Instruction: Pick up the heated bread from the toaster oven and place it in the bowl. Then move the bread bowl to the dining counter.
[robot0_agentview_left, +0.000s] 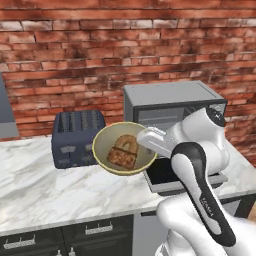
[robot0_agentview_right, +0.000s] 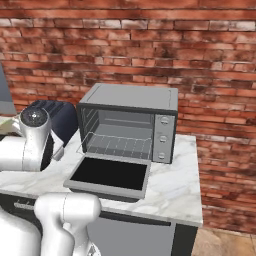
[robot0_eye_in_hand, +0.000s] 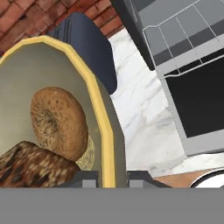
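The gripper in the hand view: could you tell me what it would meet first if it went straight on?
Apart from the bowl rim between its fingers, the gripper would probably first meet the marble counter beneath the bowl; depth is unclear.

yellow-rimmed bowl (robot0_eye_in_hand: 105, 127) (olive inside), navy toaster (robot0_agentview_left: 77, 135)

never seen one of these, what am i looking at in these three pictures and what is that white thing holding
The white thing is a robot arm in a rendered kitchen. Two pictures come from cameras on its base, behind it to the left and right; the third looks along its hand. Its gripper is clamped on the rim of the bowl, held tilted above the marble counter. In the bowl lie the heated bread and a doughnut. Behind stand a dark blue toaster and the toaster oven, door down, rack bare.
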